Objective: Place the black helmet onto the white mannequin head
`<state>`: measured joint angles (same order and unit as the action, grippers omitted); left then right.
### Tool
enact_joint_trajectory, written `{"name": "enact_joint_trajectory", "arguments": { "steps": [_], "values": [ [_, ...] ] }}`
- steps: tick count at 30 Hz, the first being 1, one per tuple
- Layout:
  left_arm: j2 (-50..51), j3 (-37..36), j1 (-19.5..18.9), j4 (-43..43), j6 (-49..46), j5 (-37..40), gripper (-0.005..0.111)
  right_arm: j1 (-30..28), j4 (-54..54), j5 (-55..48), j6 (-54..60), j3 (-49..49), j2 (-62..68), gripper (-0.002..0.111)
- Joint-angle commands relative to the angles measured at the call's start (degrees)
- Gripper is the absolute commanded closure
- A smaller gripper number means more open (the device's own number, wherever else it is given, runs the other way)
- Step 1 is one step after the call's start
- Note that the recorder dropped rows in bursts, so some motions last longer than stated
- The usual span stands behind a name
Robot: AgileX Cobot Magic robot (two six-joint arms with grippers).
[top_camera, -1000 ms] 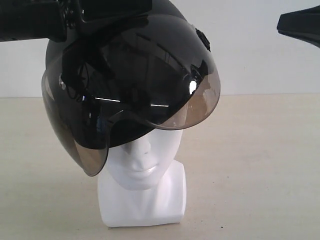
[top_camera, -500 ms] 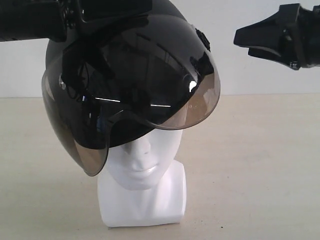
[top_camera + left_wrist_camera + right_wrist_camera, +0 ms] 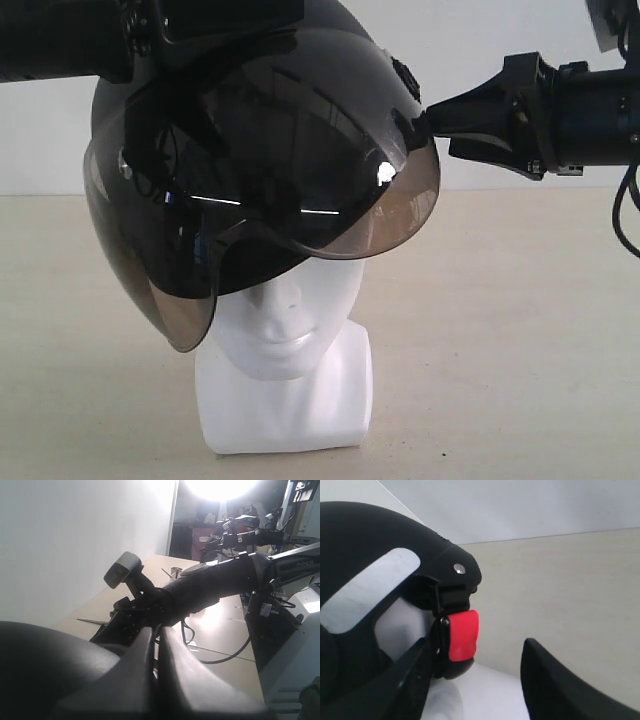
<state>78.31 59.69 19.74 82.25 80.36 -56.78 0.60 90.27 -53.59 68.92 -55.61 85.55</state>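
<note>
The black helmet (image 3: 250, 150) sits tilted over the top of the white mannequin head (image 3: 290, 320), its smoky visor (image 3: 395, 215) flipped out; only nose, lips and neck show. My left gripper (image 3: 220, 30) is at the helmet's crown, jaws pressed almost together (image 3: 157, 632) beside the shell (image 3: 40, 670); the grip point is hidden. My right gripper (image 3: 435, 125) is open, its tips at the helmet's right side. In the right wrist view its fingers (image 3: 479, 647) flank a red strap tab (image 3: 462, 635) under the shell's edge (image 3: 370, 555), with the white head (image 3: 490, 695) below.
The head stands on a beige table (image 3: 520, 330) before a white wall (image 3: 500, 40). The left wrist view shows the right arm (image 3: 210, 587) reaching across, with cables and room clutter behind it.
My right gripper has come in from the upper right edge and moved left until its tips reach the helmet's side. Helmet, head and left arm have not moved.
</note>
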Motion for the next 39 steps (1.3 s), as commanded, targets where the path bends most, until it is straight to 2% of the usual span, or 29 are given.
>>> {"name": "enact_joint_trajectory", "arguments": {
  "steps": [1, 13, 19, 30, 32, 33, 37, 39],
  "values": [
    [2.14, -1.40, 0.29, 5.81, 1.03, 5.97, 0.103, 0.10, 0.87, -1.97, 1.04, -0.59, 0.27, 0.056],
    [2.14, -1.40, 0.29, 5.81, 1.03, 5.97, 0.103, 0.10, -1.25, -2.05, -2.79, -4.66, 1.49, 0.056],
    [2.14, -1.40, 0.29, 5.81, 1.04, 6.07, 0.103, 0.23, -1.28, -6.17, -2.79, -4.66, 4.48, 0.056],
    [2.14, -1.40, 0.29, 6.05, 1.84, 5.95, 0.103, 6.88, -2.38, 0.94, -0.99, -4.66, 5.88, 0.056],
    [2.14, -1.40, 0.29, 6.26, 1.95, 5.95, 0.103, 6.88, -2.38, 0.94, -1.37, -4.66, 5.88, 0.067],
    [2.14, -1.40, 0.29, 6.26, 1.94, 5.84, 0.103, 6.88, -2.38, 1.47, -1.37, -4.66, 5.88, 0.079],
    [2.14, -1.40, 0.29, 6.26, 1.94, 5.84, 0.103, 6.88, -2.38, 2.16, -1.37, -4.66, 5.88, 0.105],
    [2.14, -1.40, 0.29, 6.26, 1.94, 5.84, 0.103, 6.88, -3.56, 2.46, -1.60, -4.66, 5.88, 0.108]
  ]
}}
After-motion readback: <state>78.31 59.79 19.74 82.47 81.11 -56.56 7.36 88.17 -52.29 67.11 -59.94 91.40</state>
